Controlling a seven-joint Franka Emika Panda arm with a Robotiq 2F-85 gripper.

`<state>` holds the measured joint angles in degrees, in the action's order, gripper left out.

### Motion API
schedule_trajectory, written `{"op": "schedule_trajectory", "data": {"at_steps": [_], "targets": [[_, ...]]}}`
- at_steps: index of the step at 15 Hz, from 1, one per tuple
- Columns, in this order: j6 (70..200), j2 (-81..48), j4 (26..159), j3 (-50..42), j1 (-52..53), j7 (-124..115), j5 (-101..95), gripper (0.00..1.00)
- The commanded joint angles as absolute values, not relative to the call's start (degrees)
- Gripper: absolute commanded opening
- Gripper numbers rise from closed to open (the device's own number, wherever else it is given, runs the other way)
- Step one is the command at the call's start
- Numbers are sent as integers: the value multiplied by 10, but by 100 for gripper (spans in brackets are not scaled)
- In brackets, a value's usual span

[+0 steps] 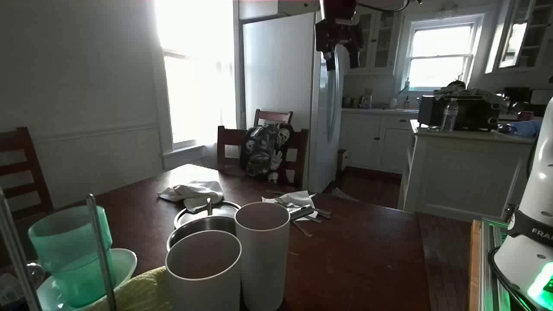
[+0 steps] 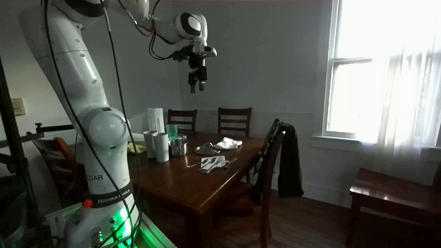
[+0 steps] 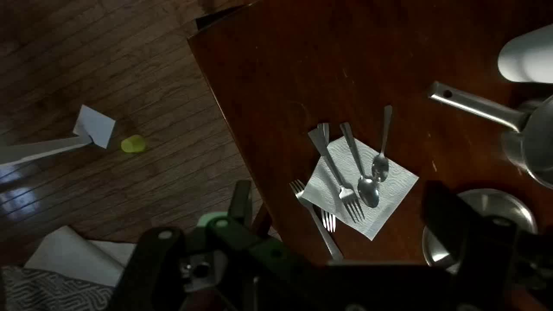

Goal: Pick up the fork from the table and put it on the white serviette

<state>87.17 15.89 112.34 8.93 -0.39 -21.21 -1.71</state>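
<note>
The gripper (image 2: 197, 88) hangs, fingers (image 2: 192, 88) spread, high above the table (image 3: 268, 86), where one fork (image 3: 322, 229) lies just beside the white napkin (image 3: 391, 190), though the dim wrist view leaves it unclear whether they touch, and another fork (image 3: 346, 192) rests partly on that napkin.

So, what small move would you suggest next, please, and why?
I'd probably lower the open gripper toward the fork at a corner of the white serviette: the gripper hangs empty, high above the wooden table, and that fork's handle lies clear of the serviette.
</note>
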Motion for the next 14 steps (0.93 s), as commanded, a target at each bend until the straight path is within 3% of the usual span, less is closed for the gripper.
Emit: {"op": "schedule_trajectory", "data": {"at_steps": [1, 7, 14], "targets": [[870, 158, 1122, 82, 5, -214, -19, 100], [891, 146, 1141, 64, 5, -153, -16, 100], [1045, 94, 1225, 16, -4, -40, -20, 100]]}}
